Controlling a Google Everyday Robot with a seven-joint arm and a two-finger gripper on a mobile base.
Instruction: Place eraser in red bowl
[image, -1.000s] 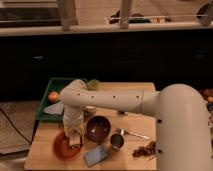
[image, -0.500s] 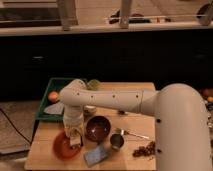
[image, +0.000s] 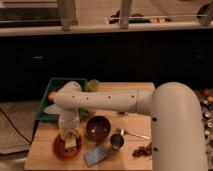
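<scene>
One second on, my gripper (image: 70, 137) still hangs low over the red bowl (image: 58, 149), with the pale eraser (image: 71, 144) right beneath it, inside the rim. I cannot tell whether it holds the eraser or has let go. I judge the placing nearly done.

The gripper (image: 70, 136) hangs low over the red bowl (image: 59, 150) and covers much of its inside; whether the pale patch at its tip is the eraser (image: 71, 143) cannot be told. The arm (image: 105, 101) hides part of the green tray (image: 46, 102). The robot's white body (image: 180, 125) is cut off at the bottom edge. The reddish heap (image: 143, 150) on the table (image: 42, 160) is too small to name
</scene>
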